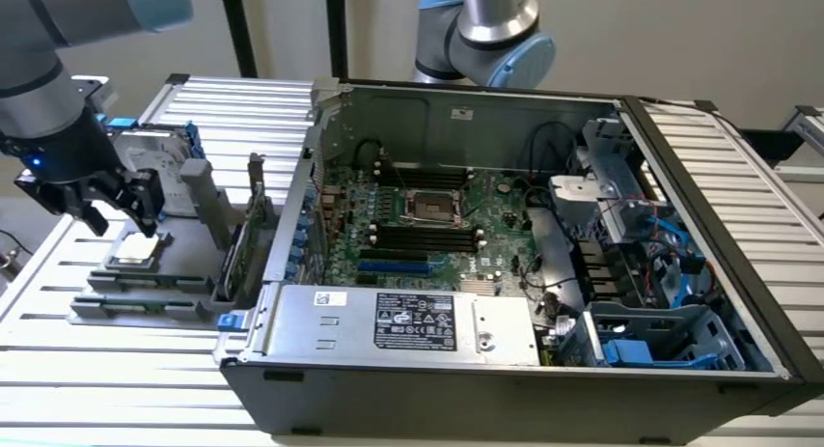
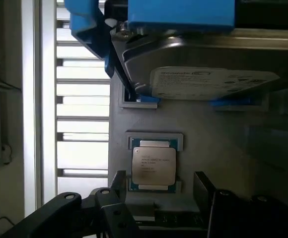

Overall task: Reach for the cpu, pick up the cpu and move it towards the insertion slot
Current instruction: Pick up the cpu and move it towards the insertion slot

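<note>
The cpu [image 1: 139, 248], a small square chip with a silver-grey top, lies flat in a recess of the grey holder [image 1: 180, 237] at the exterior view's left. My gripper [image 1: 120, 213] hangs just above it, open, with one dark finger to either side. In the wrist view the cpu [image 2: 154, 166] sits between the two fingers [image 2: 118, 179], untouched, and the gripper [image 2: 159, 178] holds nothing. The insertion slot [image 1: 434, 208], a square socket with a silvery frame, sits on the green board inside the open computer case, well off to the exterior view's right of the gripper.
A silver hard drive [image 1: 150, 150] with blue rails [image 2: 149, 17] stands on the holder just behind the cpu. The case wall [image 1: 289, 215] rises between holder and socket. Black memory slots [image 1: 425, 239], a blue card slot [image 1: 393, 266] and the power supply [image 1: 399, 321] surround the socket. A second arm [image 1: 483, 27] stands behind.
</note>
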Tool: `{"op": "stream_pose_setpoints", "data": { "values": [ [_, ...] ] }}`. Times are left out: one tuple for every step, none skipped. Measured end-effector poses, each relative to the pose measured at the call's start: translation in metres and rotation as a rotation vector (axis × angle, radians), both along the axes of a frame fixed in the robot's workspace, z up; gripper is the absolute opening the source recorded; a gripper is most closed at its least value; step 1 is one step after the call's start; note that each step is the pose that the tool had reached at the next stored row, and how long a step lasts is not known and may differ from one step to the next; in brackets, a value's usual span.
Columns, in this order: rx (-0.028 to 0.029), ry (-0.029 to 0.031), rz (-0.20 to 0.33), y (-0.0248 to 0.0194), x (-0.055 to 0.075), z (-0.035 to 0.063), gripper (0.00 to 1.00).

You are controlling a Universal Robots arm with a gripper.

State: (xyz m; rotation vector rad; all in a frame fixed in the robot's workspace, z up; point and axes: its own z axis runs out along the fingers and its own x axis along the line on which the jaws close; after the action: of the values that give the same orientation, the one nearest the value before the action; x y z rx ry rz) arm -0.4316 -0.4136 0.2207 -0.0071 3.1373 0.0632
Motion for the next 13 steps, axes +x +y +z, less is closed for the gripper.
{"op": "stream_pose_setpoints", "data": {
  "values": [
    [0.0,-0.0001,0.0,0.0,0.0,-0.0018,0.65],
    [0.0,-0.0001,0.0,0.0,0.0,-0.0038,0.65],
    [0.0,-0.0001,0.0,0.0,0.0,-0.0056,0.65],
    [0.0,-0.0001,0.0,0.0,0.0,-0.0074,0.65],
    [0.0,-0.0001,0.0,0.0,0.0,-0.0092,0.65],
    [0.0001,-0.0001,0.0,0.0,0.0,-0.011,0.65],
    [0.0,-0.0001,0.0,0.0,0.0,-0.0129,0.65],
    [0.0,0.0,0.0,0.0,0.0,-0.0146,0.65],
    [0.0,0.0,0.0,0.0,0.0,-0.0164,0.65],
    [0.0,0.0,0.0,0.0,0.0,-0.0182,0.65],
    [0.0,-0.0001,0.0,0.0,0.0,-0.02,0.65],
    [0.0,-0.0001,0.0,0.0,0.0,-0.0218,0.65],
    [0.0,0.0,0.0,0.0,0.0,-0.0238,0.65]
  ]
}}
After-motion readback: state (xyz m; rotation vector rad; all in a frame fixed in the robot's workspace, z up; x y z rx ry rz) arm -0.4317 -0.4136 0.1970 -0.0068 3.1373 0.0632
